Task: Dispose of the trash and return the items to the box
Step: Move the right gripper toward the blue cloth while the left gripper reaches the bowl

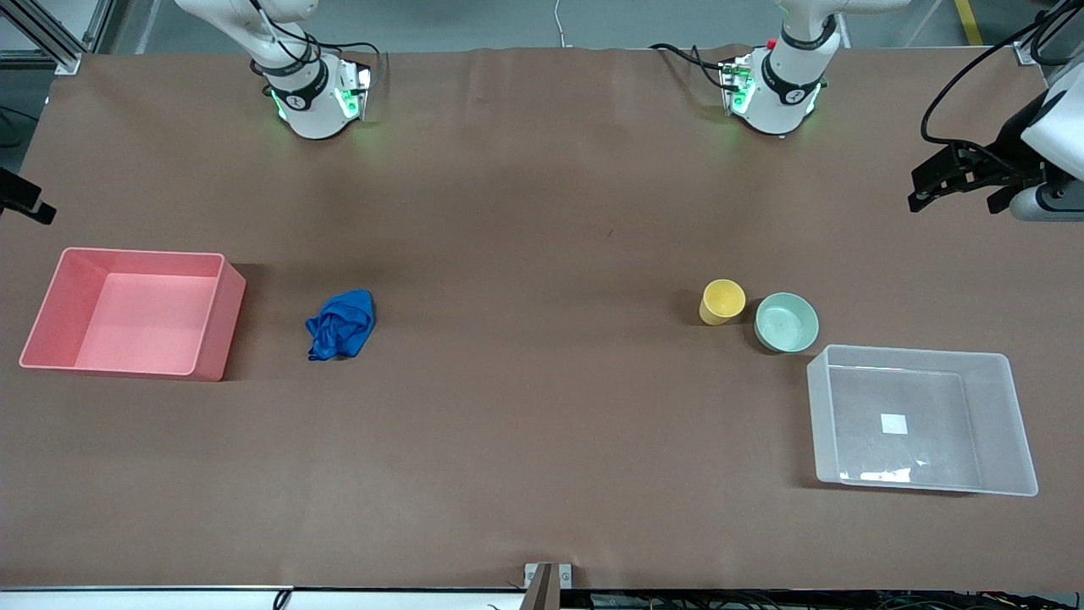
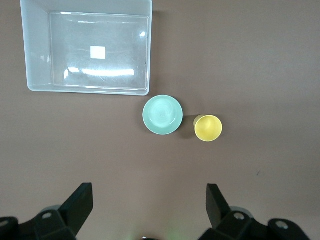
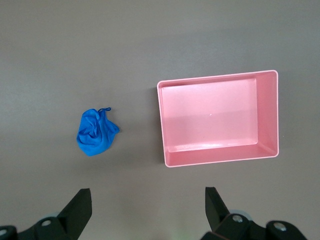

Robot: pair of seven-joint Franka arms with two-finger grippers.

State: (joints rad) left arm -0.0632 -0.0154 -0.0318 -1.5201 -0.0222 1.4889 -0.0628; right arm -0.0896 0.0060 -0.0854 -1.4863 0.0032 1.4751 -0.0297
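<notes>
Trash: blue wad (image 1: 340,324) beside pink bin (image 1: 51,326) (short carry).
Items: cup (image 1: 722,302), bowl (image 1: 786,322) by box (image 1: 1008,407).
Left gripper (image 2: 149,202), right gripper (image 3: 148,202): spread, high over the desk (image 1: 542,440), waiting.

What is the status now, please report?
Left gripper and right gripper open, empty, high over table. Blue cloth beside pink bin; yellow cup, green bowl beside clear box, all untouched. Nothing blocking.
</notes>
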